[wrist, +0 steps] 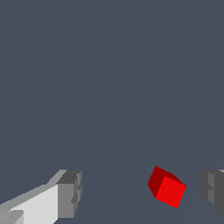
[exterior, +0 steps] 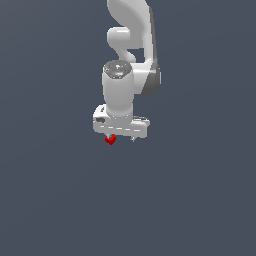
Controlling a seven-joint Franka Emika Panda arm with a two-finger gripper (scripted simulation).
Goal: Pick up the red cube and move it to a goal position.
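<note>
Gripper (wrist: pixel 140 194): fingers spread wide, gripping nothing.
Red cube (wrist: pixel 166 186): sits between the pads (tilted, nearer one, touching neither).
Arm (exterior: pixel 120 90): pointing straight down.

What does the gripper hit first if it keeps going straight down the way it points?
Probably the red cube: it sits between the open fingers, off-centre toward one of them, so that pad may touch it before the gripper reaches the floor. Depth is unclear.
</note>
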